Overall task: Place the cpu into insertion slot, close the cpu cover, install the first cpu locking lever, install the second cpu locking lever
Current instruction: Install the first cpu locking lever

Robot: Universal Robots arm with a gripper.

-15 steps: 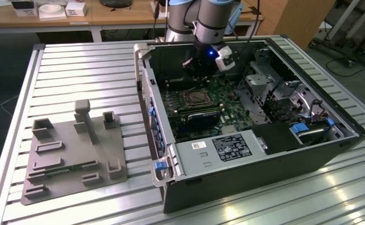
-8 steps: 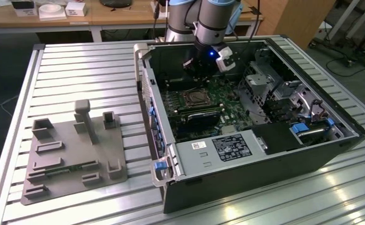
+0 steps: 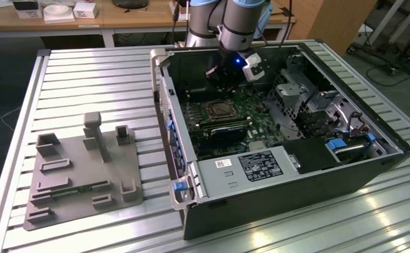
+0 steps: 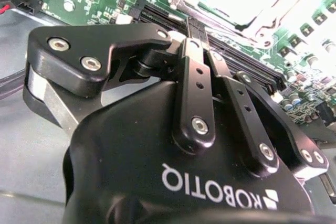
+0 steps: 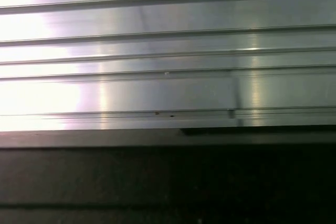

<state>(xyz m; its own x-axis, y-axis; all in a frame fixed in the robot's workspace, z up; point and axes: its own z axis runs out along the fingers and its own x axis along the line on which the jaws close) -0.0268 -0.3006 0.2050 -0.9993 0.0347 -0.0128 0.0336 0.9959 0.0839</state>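
The arm's black gripper (image 3: 215,74) hangs inside the open black metal computer case (image 3: 275,205), by the case wall nearest the arm, above the green circuit board (image 3: 261,112). I cannot tell whether it is spread or pressed together. The square, dark, silvery-rimmed insertion slot (image 3: 221,109) lies on that board near the case's middle, close by the gripper. The case stands on the ribbed aluminium tabletop (image 3: 99,79).

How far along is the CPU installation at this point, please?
Nothing shows as clearly finished. The gripper hangs inside the open case, above the green board near the insertion slot. Glare washes out the slot in the second wrist view, so whether the cpu is seated, the cover closed or the levers latched cannot be told.
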